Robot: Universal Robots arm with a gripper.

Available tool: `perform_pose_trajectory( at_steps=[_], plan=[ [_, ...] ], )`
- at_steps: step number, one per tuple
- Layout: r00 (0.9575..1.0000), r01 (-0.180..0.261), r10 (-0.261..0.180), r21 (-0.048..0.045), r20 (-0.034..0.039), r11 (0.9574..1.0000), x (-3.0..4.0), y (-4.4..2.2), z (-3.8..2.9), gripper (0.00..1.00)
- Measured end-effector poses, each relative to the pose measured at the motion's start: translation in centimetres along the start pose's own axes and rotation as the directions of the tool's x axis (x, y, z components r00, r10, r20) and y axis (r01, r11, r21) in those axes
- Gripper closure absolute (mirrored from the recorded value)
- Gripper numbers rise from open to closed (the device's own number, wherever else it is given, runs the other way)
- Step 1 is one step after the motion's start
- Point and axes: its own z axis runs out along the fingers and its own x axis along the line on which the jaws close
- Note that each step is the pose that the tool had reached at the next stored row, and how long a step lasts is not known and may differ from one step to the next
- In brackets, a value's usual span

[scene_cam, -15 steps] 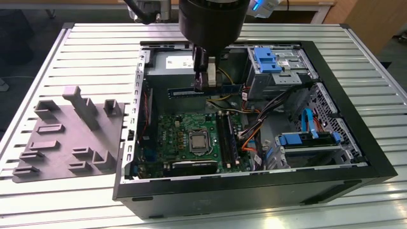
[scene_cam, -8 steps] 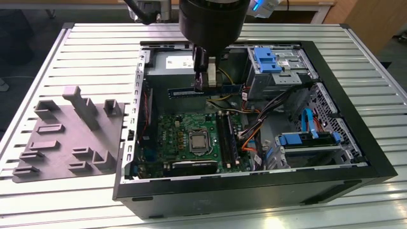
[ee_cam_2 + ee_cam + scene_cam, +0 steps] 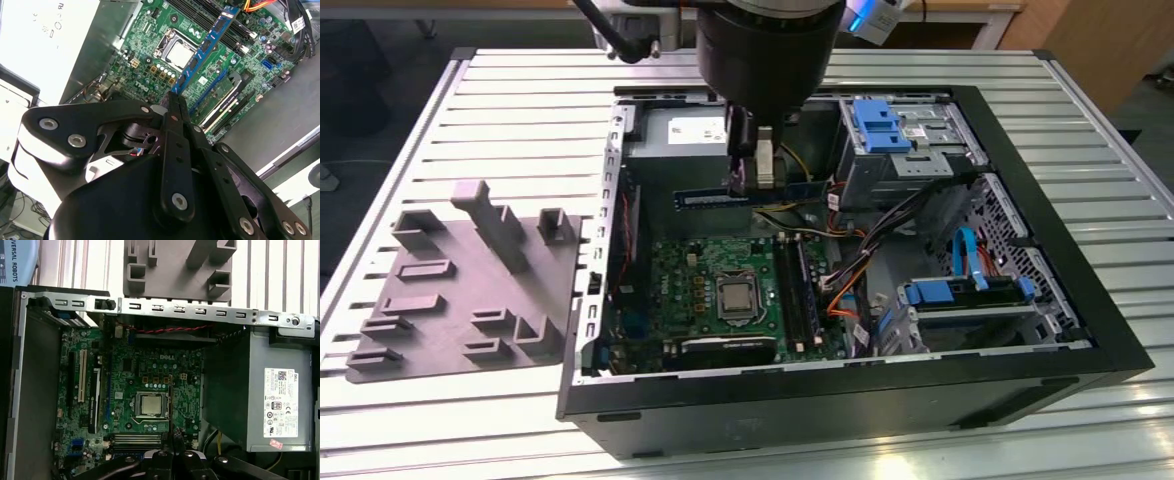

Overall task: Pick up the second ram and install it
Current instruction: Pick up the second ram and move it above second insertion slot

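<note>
My gripper (image 3: pixel 758 180) is shut on the second ram (image 3: pixel 714 198), a thin blue-edged stick with black chips. It hangs level inside the open computer case, above the motherboard (image 3: pixel 707 290) and near the power supply (image 3: pixel 680 130). In the second wrist view the stick (image 3: pixel 205 45) runs out from between the closed fingers (image 3: pixel 175 115) over the processor socket (image 3: pixel 177 47). In the first wrist view it shows edge-on as a thin dark line (image 3: pixel 171 400) above the gripper (image 3: pixel 172 454). The long black memory slots (image 3: pixel 798 285) lie apart from the stick, towards the case's front.
A grey plastic tray (image 3: pixel 467 290) with holder blocks lies on the slatted table at the exterior view's left. Case walls (image 3: pixel 854 400), blue drive bays (image 3: pixel 881 125), coloured cables (image 3: pixel 841 280) and an expansion card (image 3: pixel 220 100) crowd the board.
</note>
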Motion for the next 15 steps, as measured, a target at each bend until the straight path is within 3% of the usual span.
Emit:
perform_pose_trajectory(
  at_steps=[15],
  plan=[
    [1.0, 0.0, 0.0, 0.0001, 0.0001, 1.0, 0.1, -0.21, 0.8, 0.88]
  ],
)
